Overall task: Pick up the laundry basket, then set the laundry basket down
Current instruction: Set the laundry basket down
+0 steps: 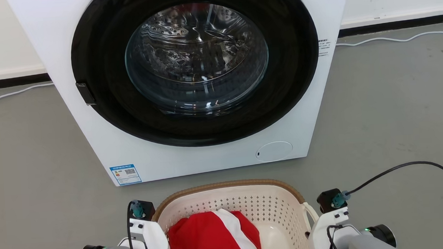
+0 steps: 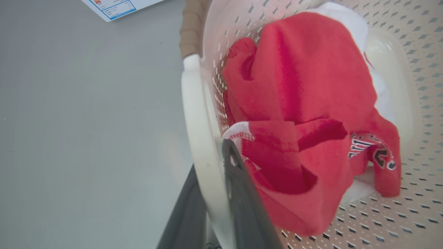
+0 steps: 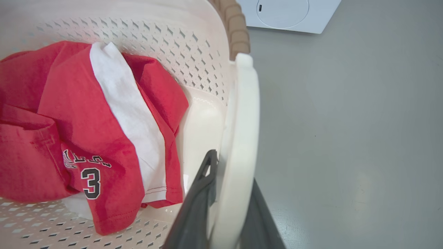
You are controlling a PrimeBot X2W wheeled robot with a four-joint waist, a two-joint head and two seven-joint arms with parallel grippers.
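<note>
The laundry basket [image 1: 229, 186], cream-white and perforated with a brown woven-look rim, sits at the bottom centre of the head view, in front of the washer. A red and white garment [image 1: 209, 237] lies inside it. In the left wrist view my left gripper [image 2: 211, 162] is shut on the basket's left loop handle [image 2: 195, 114], one dark finger inside the loop and one outside. My right gripper [image 3: 232, 173] is shut the same way on the right loop handle [image 3: 242, 114]. In the head view both white wrists [image 1: 145, 231] [image 1: 331, 219] flank the basket. Whether the basket touches the floor I cannot tell.
The white front-loading washer [image 1: 192, 157] stands just beyond the basket, its round dark door [image 1: 196, 56] facing me. Grey floor [image 1: 390, 110] spreads to both sides. A white cable [image 1: 393, 39] runs along the far wall, and a black cable [image 1: 420, 163] loops from my right wrist.
</note>
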